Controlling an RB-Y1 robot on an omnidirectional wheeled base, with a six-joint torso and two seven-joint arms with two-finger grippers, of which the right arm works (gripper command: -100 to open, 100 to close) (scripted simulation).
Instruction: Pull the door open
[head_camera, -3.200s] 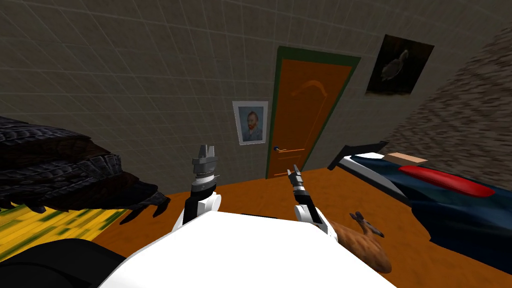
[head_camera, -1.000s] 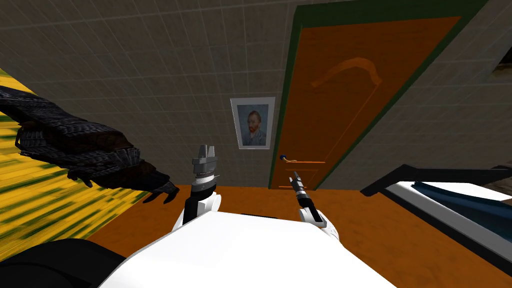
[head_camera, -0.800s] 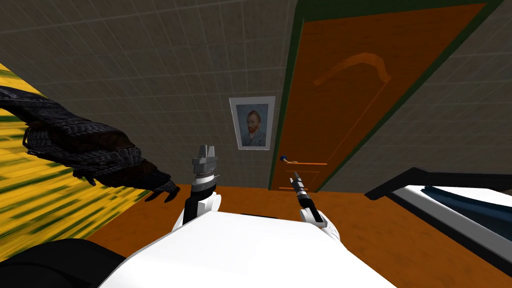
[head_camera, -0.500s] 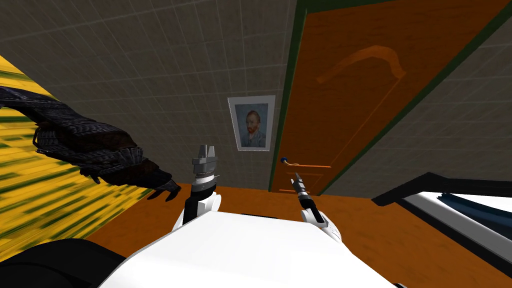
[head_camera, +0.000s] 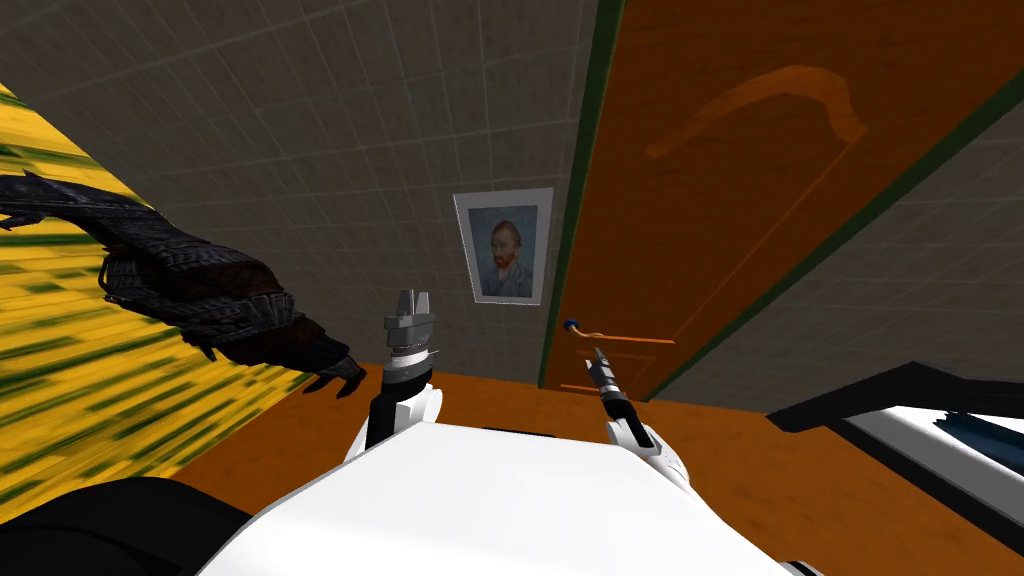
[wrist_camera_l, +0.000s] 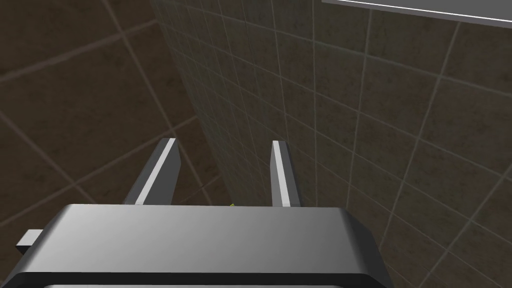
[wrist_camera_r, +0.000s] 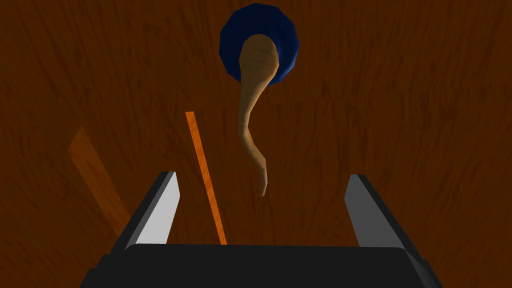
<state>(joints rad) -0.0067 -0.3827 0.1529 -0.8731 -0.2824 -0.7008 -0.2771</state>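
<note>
An orange-brown door (head_camera: 720, 200) stands shut in its dark green frame, ahead and to my right. Its curved tan lever handle (head_camera: 590, 335) sits on a blue round base (head_camera: 570, 324) near the door's left edge. My right gripper (head_camera: 598, 357) reaches toward it and stops just short. In the right wrist view the lever (wrist_camera_r: 250, 125) hangs from the blue base (wrist_camera_r: 285, 45), and its tip ends level with my fingertips. The right gripper (wrist_camera_r: 262, 176) is open, with the lever tip midway between its fingers and touching neither. My left gripper (head_camera: 410, 300) is raised by the tiled wall, open (wrist_camera_l: 224, 143) and holding nothing.
A framed portrait (head_camera: 503, 245) hangs on the tiled wall just left of the door frame. A dark scaly object (head_camera: 200, 290) juts in from the left over a yellow-green surface (head_camera: 80, 400). A black-framed bed (head_camera: 900, 400) lies at the right on the orange floor (head_camera: 780, 480).
I have moved closer to the door, which now looms larger. The bed has slid off toward the right edge. My right gripper now points close at the handle. The left arm holds its pose.
</note>
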